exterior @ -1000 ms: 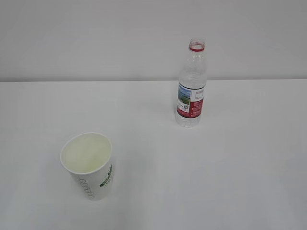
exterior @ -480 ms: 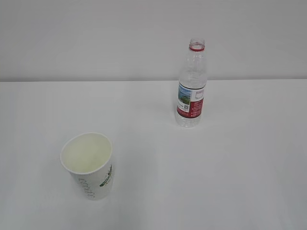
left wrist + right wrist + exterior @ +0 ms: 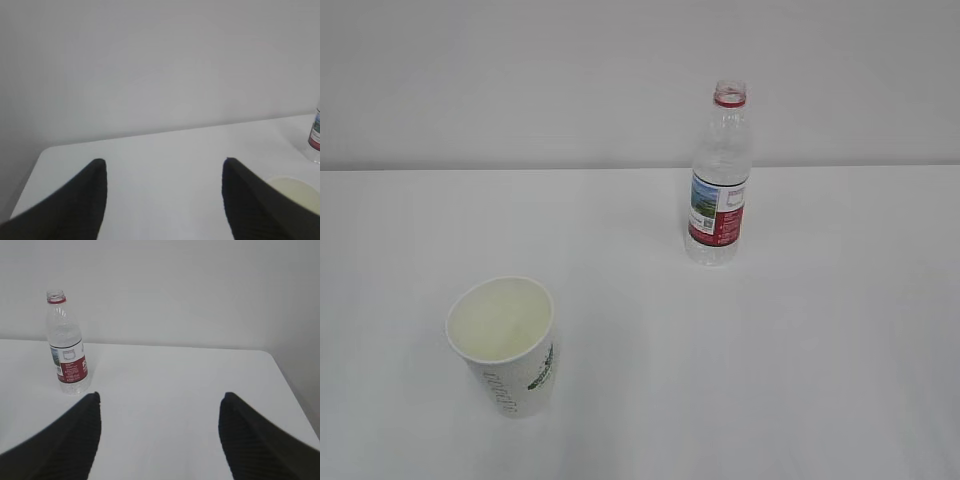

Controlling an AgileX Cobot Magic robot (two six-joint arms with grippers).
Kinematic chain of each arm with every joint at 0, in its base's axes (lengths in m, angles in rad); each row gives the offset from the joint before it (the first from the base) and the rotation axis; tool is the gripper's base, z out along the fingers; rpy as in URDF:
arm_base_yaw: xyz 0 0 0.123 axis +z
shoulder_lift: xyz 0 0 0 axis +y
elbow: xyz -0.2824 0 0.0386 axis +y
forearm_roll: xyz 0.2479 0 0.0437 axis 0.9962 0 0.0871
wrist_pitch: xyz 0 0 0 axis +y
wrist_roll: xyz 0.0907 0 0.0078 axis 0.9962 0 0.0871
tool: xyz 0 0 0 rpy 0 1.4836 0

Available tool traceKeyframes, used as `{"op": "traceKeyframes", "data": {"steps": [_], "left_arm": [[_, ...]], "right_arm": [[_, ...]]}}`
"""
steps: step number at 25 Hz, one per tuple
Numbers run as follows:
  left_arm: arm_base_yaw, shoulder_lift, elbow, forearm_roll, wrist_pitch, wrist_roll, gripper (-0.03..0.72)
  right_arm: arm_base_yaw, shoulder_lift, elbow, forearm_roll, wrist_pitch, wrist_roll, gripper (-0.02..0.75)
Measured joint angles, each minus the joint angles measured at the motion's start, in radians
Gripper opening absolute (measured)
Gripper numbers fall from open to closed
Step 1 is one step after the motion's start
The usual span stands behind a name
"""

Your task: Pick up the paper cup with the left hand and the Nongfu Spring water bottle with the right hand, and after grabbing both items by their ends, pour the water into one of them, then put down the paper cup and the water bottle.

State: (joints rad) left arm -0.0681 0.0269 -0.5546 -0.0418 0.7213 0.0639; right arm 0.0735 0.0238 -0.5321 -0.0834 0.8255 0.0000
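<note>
Standing upright on counter [image 3: 820, 380]: paper cup [image 3: 505, 345] front-left, capless water bottle [image 3: 719, 180] well apart, back-right. Both hands' fingers [image 3: 82, 200] [image 3: 75, 435] spread, empty. Risk: off-centre approach tips light cup or topples bottle, spilling.

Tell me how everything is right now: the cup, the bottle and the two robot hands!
White tapered paper cup: upright on the white table, open top, not held.
Clear ribbed plastic water bottle: upright, cap off, not held.
Black two-fingered left gripper: open, holding nothing, cup just beyond its right finger.
Black two-fingered right gripper: open, holding nothing, bottle off to its left.
</note>
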Motion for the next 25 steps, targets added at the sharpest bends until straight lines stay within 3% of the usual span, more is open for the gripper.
{"op": "traceKeyframes", "data": {"steps": [25], "left_arm": [[0.000,0.474,0.000,0.081,-0.616,0.002,0.504]], "right_arm": [[0.000,0.554,0.000,-0.066,-0.783,0.000,0.554]]}}
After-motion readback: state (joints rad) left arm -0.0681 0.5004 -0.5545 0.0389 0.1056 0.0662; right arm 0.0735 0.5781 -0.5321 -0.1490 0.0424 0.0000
